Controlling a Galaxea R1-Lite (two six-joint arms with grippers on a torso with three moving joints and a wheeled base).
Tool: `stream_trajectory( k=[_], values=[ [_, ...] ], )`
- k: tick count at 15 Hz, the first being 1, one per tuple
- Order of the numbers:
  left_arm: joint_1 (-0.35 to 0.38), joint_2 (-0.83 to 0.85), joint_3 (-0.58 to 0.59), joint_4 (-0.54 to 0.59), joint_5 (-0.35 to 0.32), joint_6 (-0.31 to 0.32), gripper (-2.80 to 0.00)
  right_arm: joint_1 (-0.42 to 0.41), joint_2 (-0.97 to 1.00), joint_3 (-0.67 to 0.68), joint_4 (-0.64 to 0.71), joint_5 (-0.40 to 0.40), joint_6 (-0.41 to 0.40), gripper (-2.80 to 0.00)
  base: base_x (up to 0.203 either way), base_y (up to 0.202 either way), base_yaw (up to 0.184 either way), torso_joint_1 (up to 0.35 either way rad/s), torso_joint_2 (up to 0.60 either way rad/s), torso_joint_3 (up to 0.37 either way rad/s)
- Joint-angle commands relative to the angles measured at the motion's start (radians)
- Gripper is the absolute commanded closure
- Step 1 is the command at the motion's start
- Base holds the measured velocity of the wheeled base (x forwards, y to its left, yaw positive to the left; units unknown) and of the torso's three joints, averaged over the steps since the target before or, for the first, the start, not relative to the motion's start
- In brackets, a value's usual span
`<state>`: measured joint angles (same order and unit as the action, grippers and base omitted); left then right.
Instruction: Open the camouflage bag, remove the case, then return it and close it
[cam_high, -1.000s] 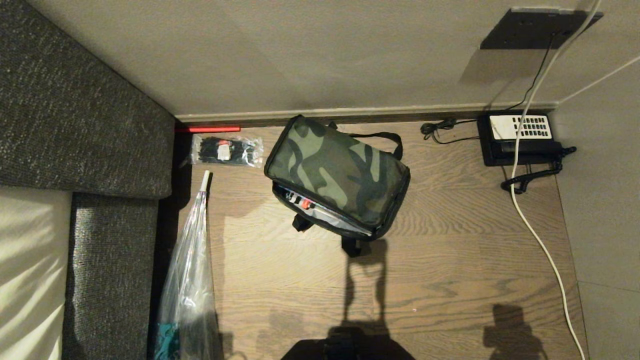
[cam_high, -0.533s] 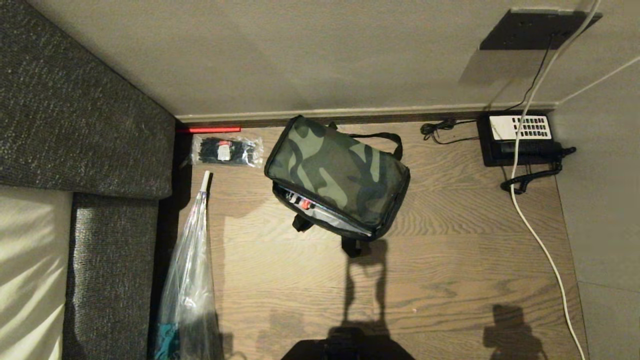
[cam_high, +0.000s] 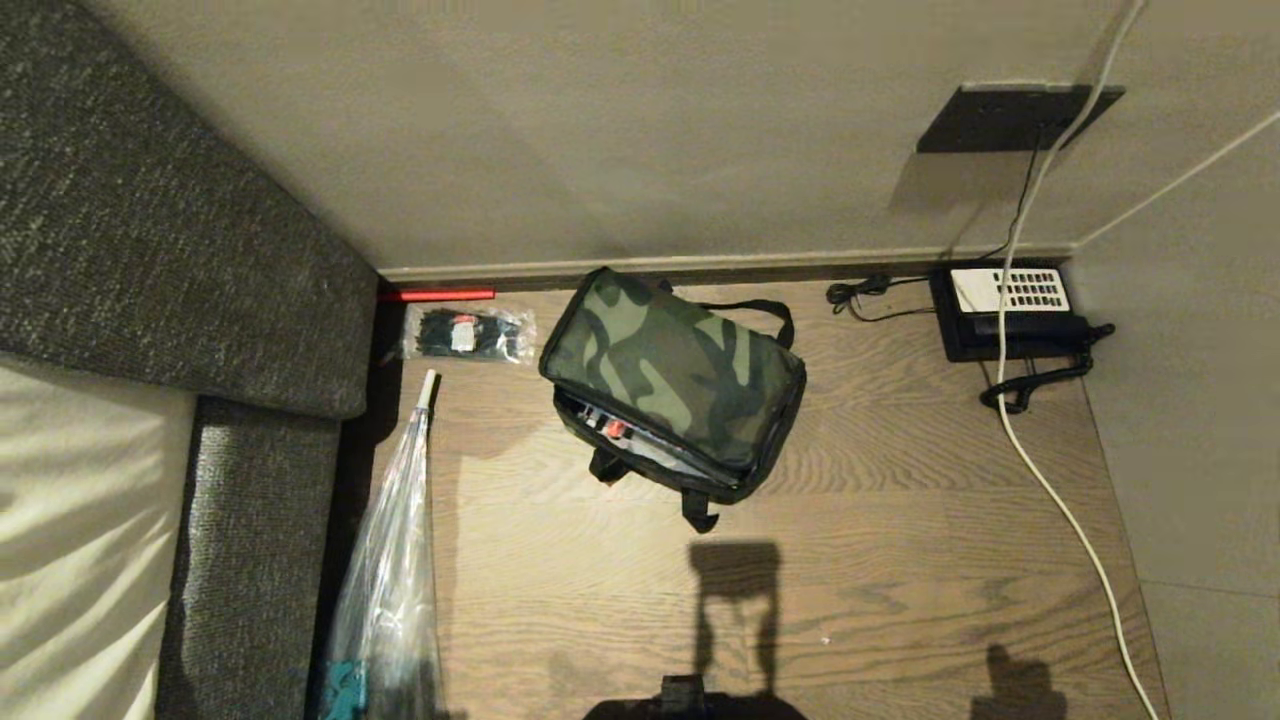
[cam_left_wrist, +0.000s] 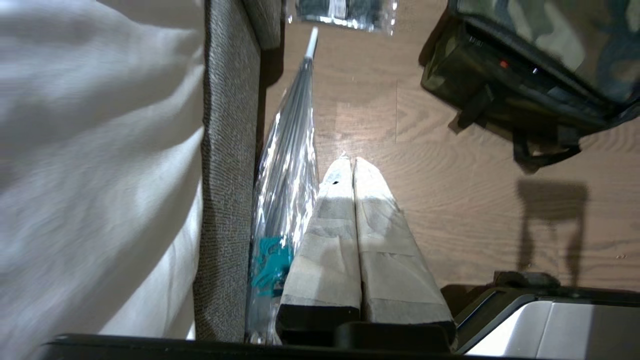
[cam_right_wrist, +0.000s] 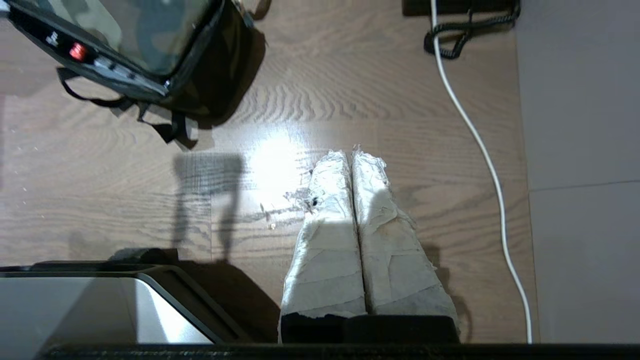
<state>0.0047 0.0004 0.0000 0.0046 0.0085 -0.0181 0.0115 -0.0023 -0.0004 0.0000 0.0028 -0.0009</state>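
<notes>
The camouflage bag (cam_high: 675, 385) stands on the wooden floor near the wall, its lid down but slightly ajar along the front edge. In that gap shows a black face with a small red spot, the case (cam_high: 608, 425), still inside the bag. The left wrist view has the bag (cam_left_wrist: 545, 30) far ahead of my left gripper (cam_left_wrist: 350, 160), which is shut and empty over bare floor. My right gripper (cam_right_wrist: 350, 151) is also shut and empty, well short of the bag (cam_right_wrist: 150, 30) and the case's red-spotted face (cam_right_wrist: 75, 50). Neither gripper appears in the head view.
A clear packet of black items (cam_high: 468, 333) and a red stick (cam_high: 440, 294) lie left of the bag. A plastic-wrapped umbrella (cam_high: 395, 560) lies along the grey upholstered furniture (cam_high: 150, 250). A black telephone (cam_high: 1005, 300) and a white cable (cam_high: 1040, 470) are at right.
The whole head view has shifted: the bag and floor sit lower and slightly smaller, so the camera moved. Nothing on the floor has moved.
</notes>
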Motion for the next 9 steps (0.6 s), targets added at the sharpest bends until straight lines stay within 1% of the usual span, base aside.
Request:
stream_trajectory(
  k=[1,9],
  values=[
    [0.0,-0.002,0.003,0.0,0.001,-0.003,0.0,0.001,-0.001,0.0,0.0,0.0,-0.001,0.0,0.0,0.0,0.0,-0.002,0.0,0.204],
    [0.0,-0.002,0.003,0.0,0.001,-0.003,0.0,0.001,0.0,0.0,0.0,0.001,-0.001,0.0,0.0,0.0,0.0,0.002,0.0,0.202]
  ],
)
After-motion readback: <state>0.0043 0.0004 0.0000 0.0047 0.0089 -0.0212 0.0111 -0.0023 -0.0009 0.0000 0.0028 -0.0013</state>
